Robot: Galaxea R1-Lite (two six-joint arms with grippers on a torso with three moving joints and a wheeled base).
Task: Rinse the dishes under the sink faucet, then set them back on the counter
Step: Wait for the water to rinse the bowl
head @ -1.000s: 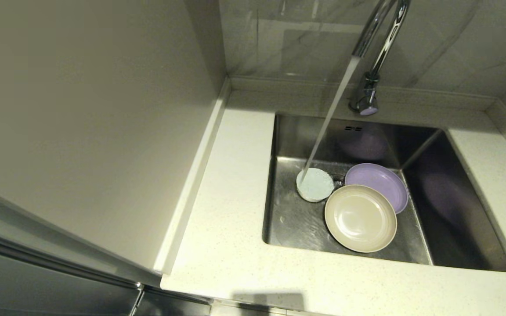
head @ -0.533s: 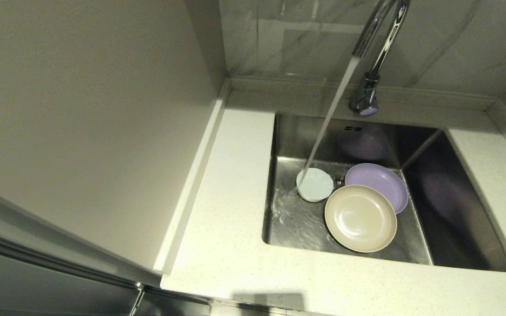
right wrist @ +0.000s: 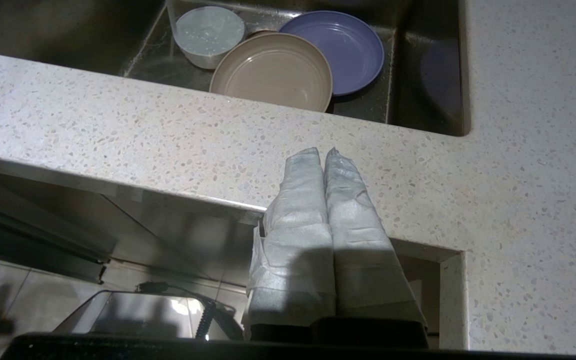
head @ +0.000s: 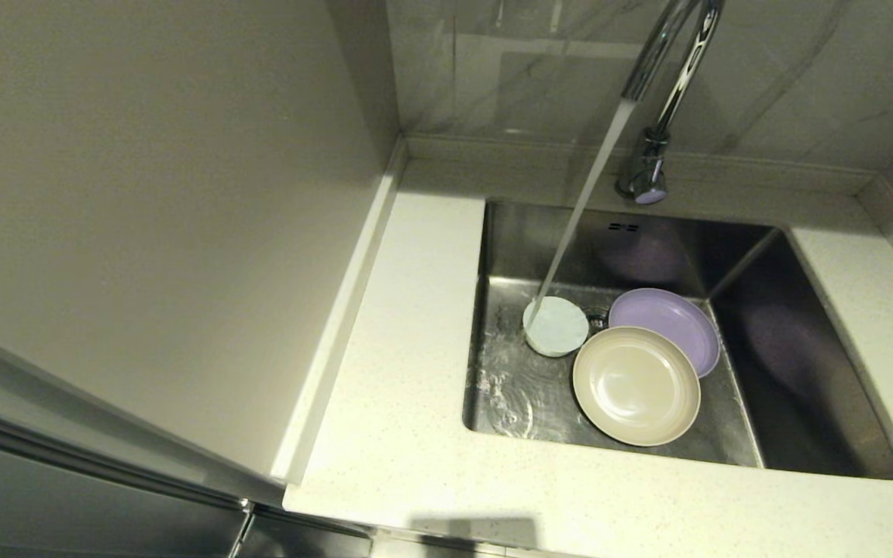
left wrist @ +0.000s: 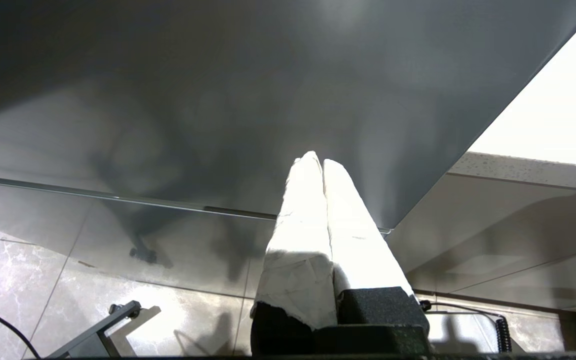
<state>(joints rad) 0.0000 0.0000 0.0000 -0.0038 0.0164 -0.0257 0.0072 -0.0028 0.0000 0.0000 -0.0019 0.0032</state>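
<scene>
Water runs from the chrome faucet (head: pixel 660 93) into the small white bowl (head: pixel 556 326) (right wrist: pixel 210 33) standing in the steel sink (head: pixel 528 248). Beside the bowl lies the beige plate (head: pixel 636 385) (right wrist: pixel 272 78), overlapping the lavender plate (head: pixel 675 318) (right wrist: pixel 344 47) behind it. Neither gripper shows in the head view. My right gripper (right wrist: pixel 323 152) is shut and empty, held low in front of the speckled counter (right wrist: pixel 118 130) edge, short of the sink. My left gripper (left wrist: pixel 317 159) is shut and empty, pointing at a dark grey panel well away from the dishes.
Counter (head: pixel 408 310) runs to the left of the sink and along its front (head: pixel 570 496), and a narrower strip (head: pixel 880 310) lies on the right. A tall beige cabinet side (head: pixel 144 194) walls off the left. A raised back edge (head: pixel 493 151) runs behind the faucet.
Water keeps pouring into the bowl and ripples have spread over the sink floor toward the front left. The dishes have not moved.
</scene>
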